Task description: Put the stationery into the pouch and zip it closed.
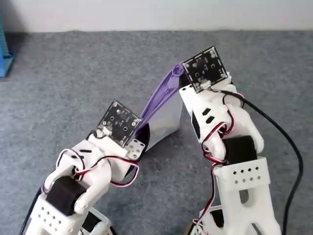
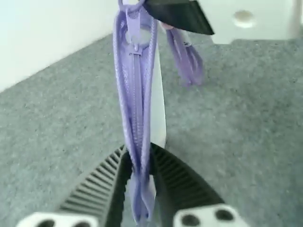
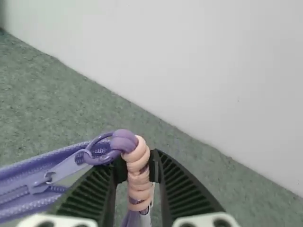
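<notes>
- Left claw (image 2: 140,182) pinched tight on pouch (image 1: 166,122) end, anchoring it; zip (image 2: 135,80) stretched taut away from it.
- Right claw (image 3: 136,187) clamped on pull cord (image 3: 137,163), likely for zipping.

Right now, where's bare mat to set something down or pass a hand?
Bare: grey mat between the blue object and the left arm; the strip along the wall; mat outside the black cable. Crowded: the middle, where the pouch hangs stretched between left gripper and right gripper.
</notes>
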